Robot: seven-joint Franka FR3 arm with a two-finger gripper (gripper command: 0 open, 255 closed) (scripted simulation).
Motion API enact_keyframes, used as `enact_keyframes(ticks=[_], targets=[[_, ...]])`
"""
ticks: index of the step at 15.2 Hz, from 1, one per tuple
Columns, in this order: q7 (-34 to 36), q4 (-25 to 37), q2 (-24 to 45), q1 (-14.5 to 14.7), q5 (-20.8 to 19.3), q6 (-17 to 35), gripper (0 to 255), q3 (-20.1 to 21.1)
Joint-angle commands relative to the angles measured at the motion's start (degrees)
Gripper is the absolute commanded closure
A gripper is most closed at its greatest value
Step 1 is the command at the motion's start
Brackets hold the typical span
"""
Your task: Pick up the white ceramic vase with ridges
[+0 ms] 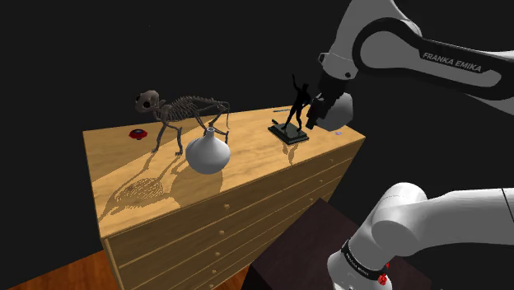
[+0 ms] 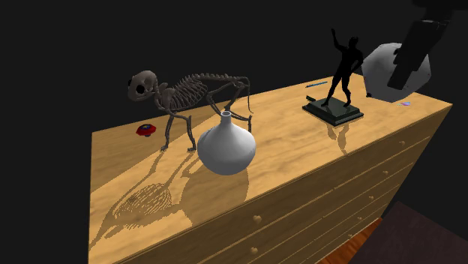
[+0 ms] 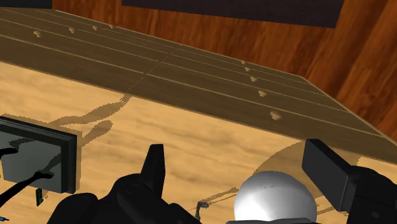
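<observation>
Hand [image 3: 235, 151] spread, seemingly empty; vase [image 1: 207, 152] centre of shoulder view, probably light, stiff, slick, breakable; grip its narrow neck.

One vase [image 1: 207, 153], one skeleton [image 1: 185, 109], one statuette [image 1: 295, 109]

I'm seeing a light wooden dresser [image 1: 264, 210] with knobbed drawers [image 1: 216, 254], reddish plank floor [image 1: 58, 276] at its 7 o'clock, and a black area [image 1: 66, 58] behind.
</observation>
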Motion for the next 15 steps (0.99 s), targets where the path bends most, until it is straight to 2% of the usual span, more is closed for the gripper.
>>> enact_keyframes(ticks=[1,8,15], targets=[[0.0,0.0,0.0,0.0,0.0,0.0,0,0.0],[4.2,3.6,13.0,0.8,2.1,9.4,0,2.8],[8.0,10.9,27.1,1.5,2.8,16.5,0,5.4]])
